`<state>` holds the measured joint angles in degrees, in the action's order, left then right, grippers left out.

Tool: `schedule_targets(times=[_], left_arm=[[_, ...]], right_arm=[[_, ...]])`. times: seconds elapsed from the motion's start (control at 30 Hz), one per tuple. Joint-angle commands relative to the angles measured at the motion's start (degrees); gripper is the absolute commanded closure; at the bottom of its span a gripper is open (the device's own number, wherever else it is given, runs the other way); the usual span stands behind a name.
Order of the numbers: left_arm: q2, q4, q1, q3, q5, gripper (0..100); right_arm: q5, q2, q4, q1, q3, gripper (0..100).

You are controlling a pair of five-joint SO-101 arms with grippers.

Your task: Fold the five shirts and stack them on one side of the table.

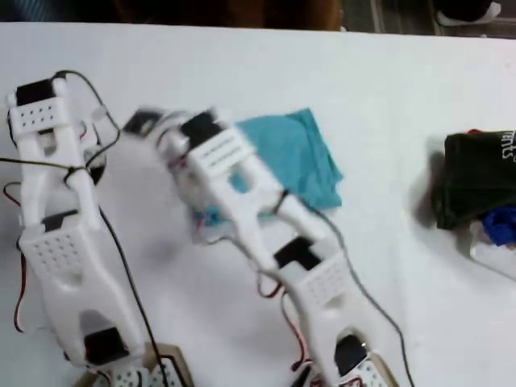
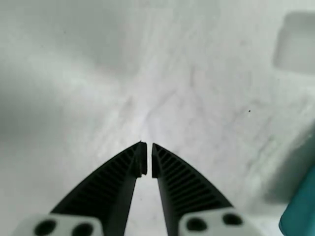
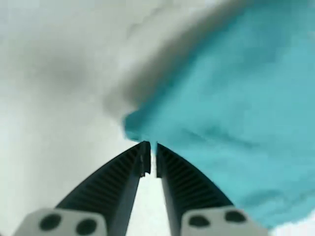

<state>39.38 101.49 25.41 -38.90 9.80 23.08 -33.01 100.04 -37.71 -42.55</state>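
1. Teal shirt (image 1: 298,153): folded into a rough rectangle, softly wrinkled, lying flat. One corner lay just beyond the tips of the fingers (image 3: 123,177) of the right gripper (image 3: 149,156), and the cloth spread away from them to one side. Whether it touched the tips could not be told. An edge lay off to the side of the fingers (image 2: 118,182) of the left gripper (image 2: 146,160), apart from them.

2. Dark shirt (image 1: 476,181): black, folded into a compact pile, with pale print near one edge. It lay well apart from both pairs of fingers.

3. Blue shirt (image 1: 501,222): bunched, touching the dark shirt's corner.
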Motion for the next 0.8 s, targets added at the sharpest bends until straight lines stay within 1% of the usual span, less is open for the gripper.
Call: schedule_targets(times=[0.0, 0.1, 0.2, 0.37, 0.47, 0.6, 0.77], left_arm=[[-0.7, 0.8, 0.3, -0.1, -0.5, 95], [-0.7, 0.8, -0.2, -0.1, -0.5, 95], [-0.7, 0.8, -0.7, 0.0, -0.5, 95], [-0.6, 0.6, -1.3, 0.0, -0.5, 95], [-0.6, 0.6, -1.5, 0.0, -0.5, 95], [-0.6, 0.5, -1.5, 0.0, -0.6, 95], [-0.6, 0.4, -1.9, 0.0, -2.9, 95]], right_arm=[[-0.8, 5.7, 1.1, 8.5, -3.1, 83.0], [-1.8, 5.7, 1.3, 14.9, -1.9, 71.9], [-9.0, 6.1, 1.3, 19.5, 1.1, 66.0], [-17.8, 5.6, 1.3, 24.2, 8.1, 65.6], [-22.3, 5.5, 0.9, 25.3, 8.5, 65.6], [-23.1, 4.9, -0.7, 25.8, 8.9, 65.6], [-23.6, -1.9, -3.6, 27.6, 6.8, 65.6]])
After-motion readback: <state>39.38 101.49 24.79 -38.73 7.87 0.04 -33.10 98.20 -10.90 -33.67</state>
